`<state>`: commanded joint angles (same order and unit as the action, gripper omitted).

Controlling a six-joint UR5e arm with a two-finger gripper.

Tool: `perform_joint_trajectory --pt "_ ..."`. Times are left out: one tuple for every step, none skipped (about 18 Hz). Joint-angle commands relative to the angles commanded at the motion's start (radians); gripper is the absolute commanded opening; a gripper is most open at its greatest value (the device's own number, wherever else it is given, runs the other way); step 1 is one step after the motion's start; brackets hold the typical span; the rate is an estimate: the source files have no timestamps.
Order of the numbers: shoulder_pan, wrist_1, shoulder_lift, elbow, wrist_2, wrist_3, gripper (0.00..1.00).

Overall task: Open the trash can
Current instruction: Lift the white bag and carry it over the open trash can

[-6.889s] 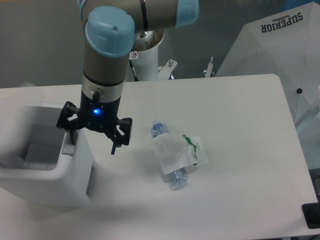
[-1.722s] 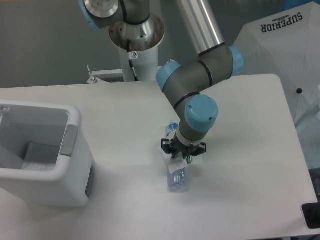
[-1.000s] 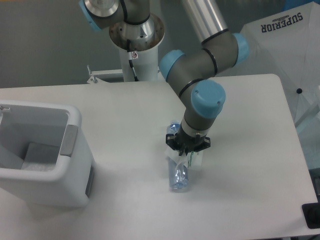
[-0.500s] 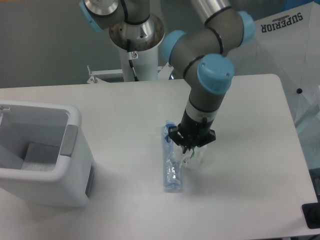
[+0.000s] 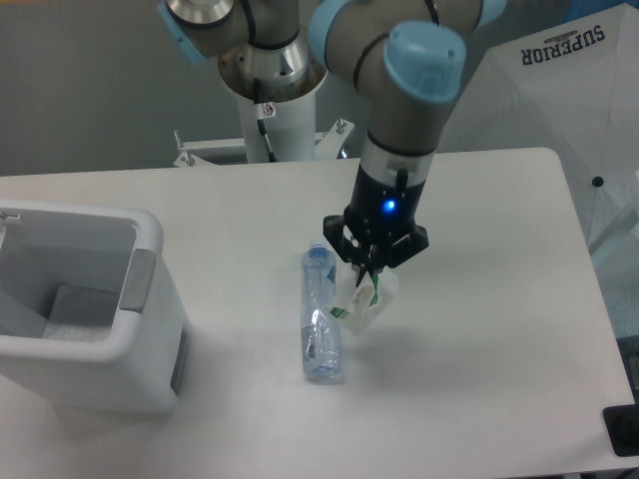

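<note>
The trash can [image 5: 150, 344] is a large white bin at the table's left edge. Its top is open and the hollow inside shows. A grey push tab [image 5: 140, 281] sits on its right rim. My gripper [image 5: 365, 278] hangs over the middle of the table, well to the right of the bin. It is shut on a white wrapper [image 5: 361, 303] with green print, which dangles well above the tabletop. A clear plastic bottle [image 5: 319, 317] with a blue cap lies flat just left of the wrapper.
A white canopy printed "SUPERIOR" [image 5: 559, 90] stands behind the table's right corner. The arm's white base column [image 5: 282, 115] rises at the back centre. A small black object [image 5: 622, 430] sits at the front right corner.
My gripper left the trash can, came down at the bottle, closed on its wrapper and rose. The bottle slid out of the wrapper and rolled left.
</note>
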<state>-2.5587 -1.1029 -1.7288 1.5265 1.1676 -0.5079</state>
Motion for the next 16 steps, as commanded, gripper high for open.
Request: perform_joint_trajectory --pt "0.002 -0.002 0.003 -0.018 -0.024 0.017 0.13" --pt "0.006 -0.002 0.011 -0.035 -0.051 0.034 0.13" --pt "0.008 -0.002 0.023 -0.046 -0.074 0.046 0.13" --pt "0.012 -0.002 0.037 -0.052 -0.091 0.06 0.13" --pt "0.02 -0.002 0.047 -0.057 -0.101 0.074 0.13" --pt "0.034 -0.002 0.055 -0.058 -0.112 0.083 0.13" --pt "0.05 0.0 0.064 -0.06 -0.123 0.088 0.13" --pt "0.067 0.0 0.075 -0.06 -0.141 0.091 0.13" --pt "0.08 0.0 0.087 -0.062 -0.158 0.098 0.13" --pt "0.087 0.0 0.101 -0.063 -0.178 0.111 0.14" --pt "0.094 0.003 0.113 -0.066 -0.199 0.124 0.15" --pt "0.098 0.005 0.121 -0.074 -0.225 0.14 0.15" --pt "0.106 0.003 0.126 -0.084 -0.25 0.152 0.15" --pt "0.115 0.003 0.129 -0.092 -0.262 0.161 0.15" --pt "0.123 0.005 0.132 -0.097 -0.264 0.169 0.16" --pt "0.133 0.005 0.133 -0.103 -0.264 0.173 0.16"
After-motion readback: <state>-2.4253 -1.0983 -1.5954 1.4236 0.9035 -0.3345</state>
